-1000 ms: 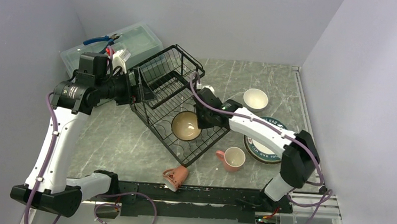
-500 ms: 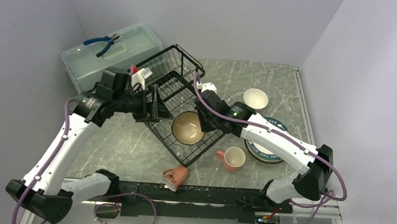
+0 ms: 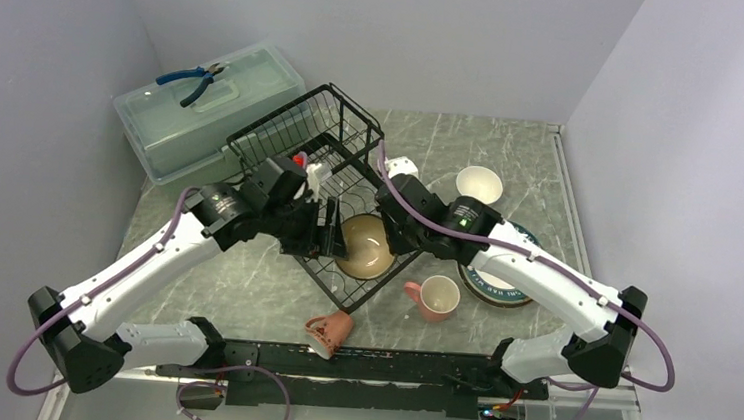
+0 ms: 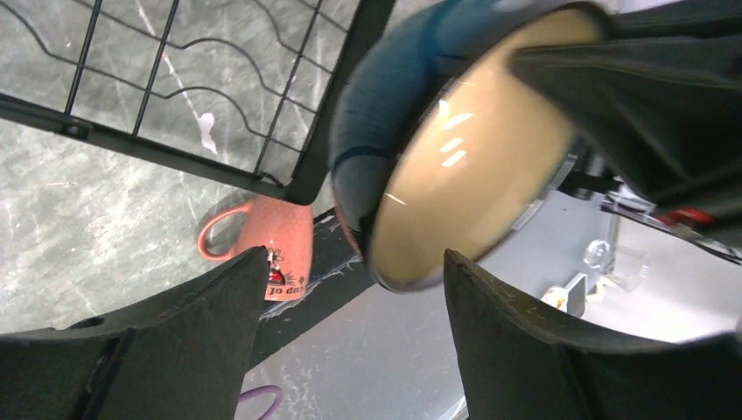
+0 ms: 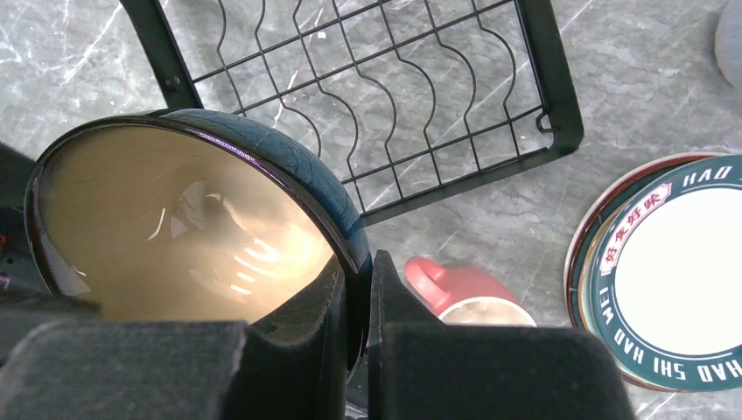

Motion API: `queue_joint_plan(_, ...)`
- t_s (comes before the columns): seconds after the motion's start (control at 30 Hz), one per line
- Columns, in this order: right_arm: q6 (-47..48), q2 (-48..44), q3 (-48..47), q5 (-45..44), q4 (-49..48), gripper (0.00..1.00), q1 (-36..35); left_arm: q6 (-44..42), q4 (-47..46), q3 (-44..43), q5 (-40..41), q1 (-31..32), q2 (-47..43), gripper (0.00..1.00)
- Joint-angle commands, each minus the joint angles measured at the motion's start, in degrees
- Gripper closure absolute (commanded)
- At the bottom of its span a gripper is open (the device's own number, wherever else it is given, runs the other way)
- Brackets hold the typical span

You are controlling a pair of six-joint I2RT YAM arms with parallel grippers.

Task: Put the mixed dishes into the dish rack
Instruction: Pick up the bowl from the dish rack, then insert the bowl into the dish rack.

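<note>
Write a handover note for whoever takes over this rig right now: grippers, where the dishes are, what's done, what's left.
Right gripper: shut on the rim of the dark blue bowl with a tan inside, held tilted over the near corner of the black wire dish rack.
Left gripper: open, close to that bowl, not gripping it.
On the table: upright pink mug, tipped pink mug at the near edge, small white bowl, and a plate stack topped by the white plate with teal lettered rim.
Done: no dish seen seated in the rack.
Left: seat the bowl, then mugs, white bowl, plates.
</note>
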State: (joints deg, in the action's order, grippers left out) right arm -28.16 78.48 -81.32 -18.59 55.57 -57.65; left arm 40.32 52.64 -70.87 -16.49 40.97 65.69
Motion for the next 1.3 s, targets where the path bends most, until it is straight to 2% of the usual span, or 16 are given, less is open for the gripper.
queue_joint_plan(0.0,-1.47,-4.06,-1.98,-0.66,-1.97,1.0,-0.61,2.75,-3.19,1.65,6.19,2.52,1.37,0.23)
queue_joint_plan(0.3,-2.71,-4.96,-1.29,-1.98,-0.93,1.0,-1.65,4.48,-4.7,2.13,8.61,3.32,2.43,0.32)
queue_joint_plan(0.6,-3.56,-3.07,-3.14,-3.79,-0.12,1.0,-3.23,5.65,-6.49,2.58,7.37,3.77,3.23,0.48)
queue_joint_plan(0.7,-3.56,-2.54,-4.02,-4.03,0.04,1.0,-3.59,5.71,-6.61,2.87,7.31,3.83,3.13,0.56)
queue_joint_plan(0.77,-3.49,-2.2,-4.62,-4.23,0.15,1.0,-3.7,5.71,-6.95,3.08,7.01,3.83,3.13,0.65)
queue_joint_plan(0.8,-3.48,-2.05,-4.9,-4.45,0.23,1.0,-3.84,5.76,-7.2,3.22,6.76,3.84,3.13,0.71)
queue_joint_plan(0.9,-3.65,-1.93,-5.33,-4.85,0.16,1.0,-3.92,6.02,-8.01,3.73,6.21,3.9,3.22,0.99)
queue_joint_plan(1.1,-3.48,-2.13,-5.74,-4.78,0.13,1.0,-4.25,6.42,-8.89,4.7,6.51,4.03,2.08,1.0)
queue_joint_plan(1.17,-3.16,-2.91,-5.05,-3.98,-0.51,0.9,-4.31,6.52,-9.32,4.9,6.8,4.03,1.41,1.0)
queue_joint_plan(1.23,-3.04,-4.15,-4.02,-3.0,-1.51,0.73,-4.32,6.79,-9.84,5.21,7.04,4.03,0.77,1.0)
queue_joint_plan(1.27,-3.11,-4.89,-3.43,-2.61,-1.92,0.62,-4.3,6.87,-10.17,5.34,7.08,4.03,0.36,1.0)
